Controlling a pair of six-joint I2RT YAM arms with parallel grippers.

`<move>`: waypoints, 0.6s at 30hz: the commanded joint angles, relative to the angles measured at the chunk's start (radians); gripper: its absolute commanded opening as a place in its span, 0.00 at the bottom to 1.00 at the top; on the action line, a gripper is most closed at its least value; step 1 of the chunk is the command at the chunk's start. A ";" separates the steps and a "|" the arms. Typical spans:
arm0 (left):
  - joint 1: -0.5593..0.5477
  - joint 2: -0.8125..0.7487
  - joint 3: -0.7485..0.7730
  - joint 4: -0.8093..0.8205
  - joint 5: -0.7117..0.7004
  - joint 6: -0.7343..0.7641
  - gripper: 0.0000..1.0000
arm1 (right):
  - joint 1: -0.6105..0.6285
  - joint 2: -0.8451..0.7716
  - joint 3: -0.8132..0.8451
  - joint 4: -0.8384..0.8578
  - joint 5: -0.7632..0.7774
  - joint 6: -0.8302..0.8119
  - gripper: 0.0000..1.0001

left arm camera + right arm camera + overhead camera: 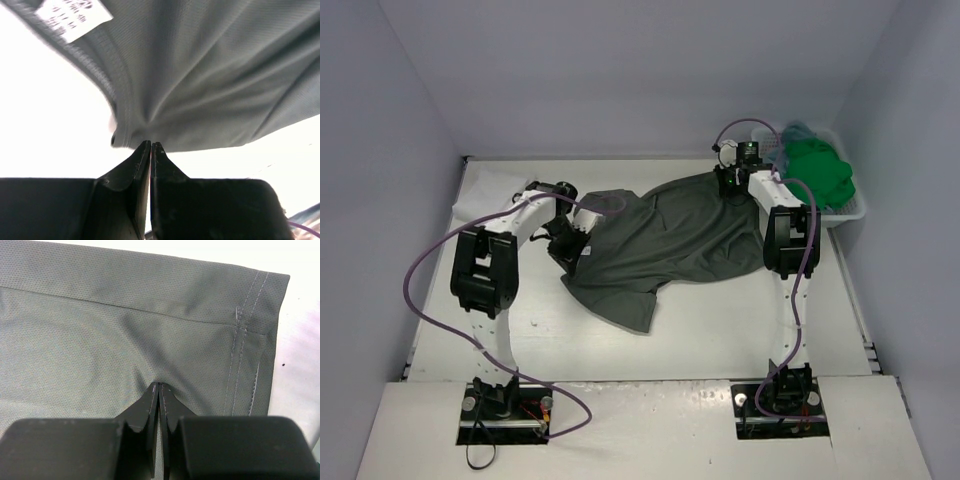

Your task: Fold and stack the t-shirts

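Now: at left, the left gripper (pixel 565 238) has its jaws pressed together on the neck-side edge of the dark grey t-shirt (pixel 670 240), just beside the white label (pixel 75 14), and creases fan out from the pinch. The shirt lies rumpled mid-table on the white table (pixel 720 320), long axis diagonal from near-left to far-right, with the collar end left, the hem end far right and one sleeve trailing toward the arm bases. At that far-right end the right gripper (pixel 728 182) pinches the cloth with closed jaws just inside the stitched hem corner; further right, a green t-shirt (pixel 820 172) sits in the white basket (pixel 857 210).
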 commanded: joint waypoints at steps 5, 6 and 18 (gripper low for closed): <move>0.061 -0.124 0.127 -0.075 -0.033 0.020 0.00 | 0.023 -0.070 -0.025 -0.064 0.008 0.011 0.00; 0.082 -0.123 0.179 -0.068 -0.025 0.000 0.00 | 0.026 -0.070 -0.028 -0.064 0.008 0.011 0.00; 0.131 0.031 0.328 0.260 0.154 -0.174 0.00 | 0.033 -0.070 -0.034 -0.064 0.007 0.015 0.00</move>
